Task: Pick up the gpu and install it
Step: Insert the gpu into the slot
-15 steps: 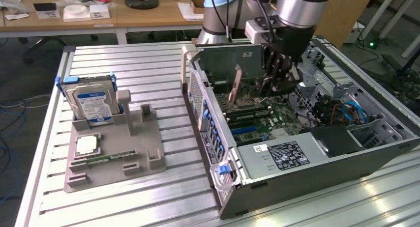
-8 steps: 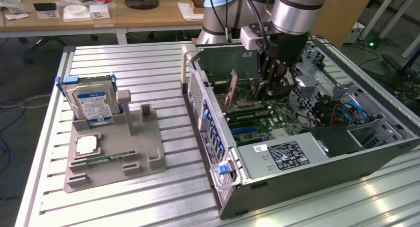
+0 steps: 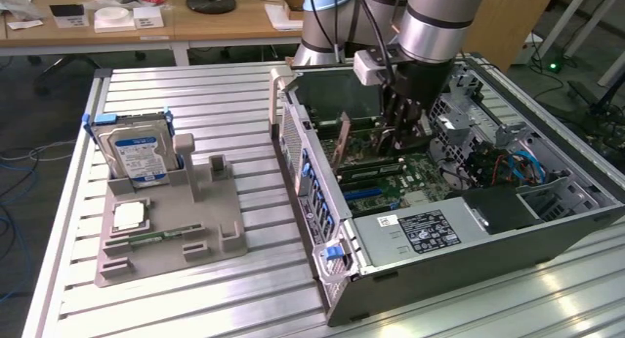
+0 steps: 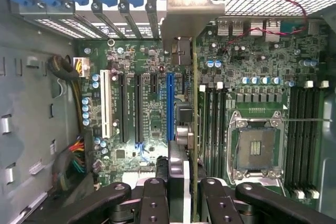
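I can read no text anywhere. The hard drive (image 3: 137, 154), standing in the grey holder on the exterior view's left, carries a blue-and-white label with print too small to read. The power supply (image 3: 427, 232), near in the case, carries an illegible black-and-white label.

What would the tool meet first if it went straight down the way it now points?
Most likely the motherboard inside the computer case. The tool points straight down at it, gripping the card edge-on above the blue slot. The card's lower edge would probably touch first; depth is unclear.
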Robot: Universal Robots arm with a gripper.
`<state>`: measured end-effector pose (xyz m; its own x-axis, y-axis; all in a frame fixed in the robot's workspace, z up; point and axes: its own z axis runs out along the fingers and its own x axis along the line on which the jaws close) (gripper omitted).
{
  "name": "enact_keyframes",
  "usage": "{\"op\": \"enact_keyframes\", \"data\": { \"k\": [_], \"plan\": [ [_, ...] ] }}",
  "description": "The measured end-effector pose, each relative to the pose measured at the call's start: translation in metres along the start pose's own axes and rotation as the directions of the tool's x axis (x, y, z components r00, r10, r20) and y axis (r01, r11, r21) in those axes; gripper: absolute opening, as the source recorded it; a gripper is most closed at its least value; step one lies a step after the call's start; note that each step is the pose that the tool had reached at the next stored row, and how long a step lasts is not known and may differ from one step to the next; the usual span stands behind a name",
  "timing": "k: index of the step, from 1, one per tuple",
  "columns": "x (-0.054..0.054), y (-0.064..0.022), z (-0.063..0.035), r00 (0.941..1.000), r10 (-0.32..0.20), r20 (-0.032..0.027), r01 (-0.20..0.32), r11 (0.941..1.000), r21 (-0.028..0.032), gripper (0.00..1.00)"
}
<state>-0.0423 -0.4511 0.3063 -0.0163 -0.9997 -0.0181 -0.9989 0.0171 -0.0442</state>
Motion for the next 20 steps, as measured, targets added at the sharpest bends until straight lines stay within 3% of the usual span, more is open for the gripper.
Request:
{"op": "enact_keyframes", "data": {
  "k": [5,20],
  "plan": [
    [0.0,0.0045,0.008,1.0,0.0,0.0002,0.0,1.0,-0.0003,0.28],
    [0.005,0.0072,0.0133,1.0,0.0,0.0,0.0,1.0,-0.0007,0.28]
  ]
}}
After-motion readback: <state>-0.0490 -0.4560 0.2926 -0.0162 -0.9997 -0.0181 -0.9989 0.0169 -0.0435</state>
